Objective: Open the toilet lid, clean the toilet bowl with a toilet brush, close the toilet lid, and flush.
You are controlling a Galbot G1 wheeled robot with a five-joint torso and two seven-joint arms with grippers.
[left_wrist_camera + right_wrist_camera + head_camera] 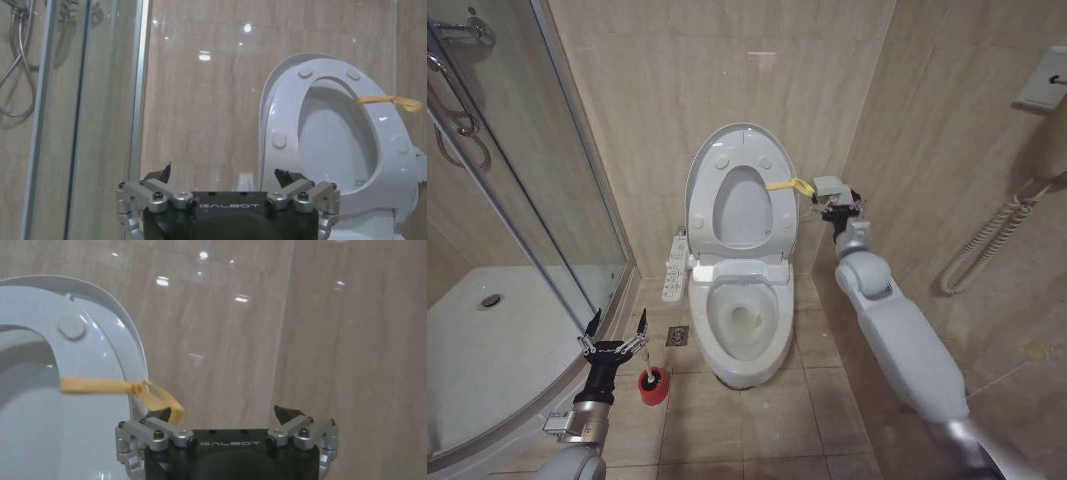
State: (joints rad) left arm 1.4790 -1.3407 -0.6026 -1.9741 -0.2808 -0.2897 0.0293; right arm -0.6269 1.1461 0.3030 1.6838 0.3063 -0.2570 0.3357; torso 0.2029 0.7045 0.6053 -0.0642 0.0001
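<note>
The lid (739, 190) stands upright against the wall, bowl (745, 320) exposed, so opening looks done. The right claw (835, 208) gapes empty beside the yellow strap (789, 185). Left claw (614, 340), open, hovers just beside the brush (654, 382) on the floor; brushing next calls for gripping its handle.
</note>
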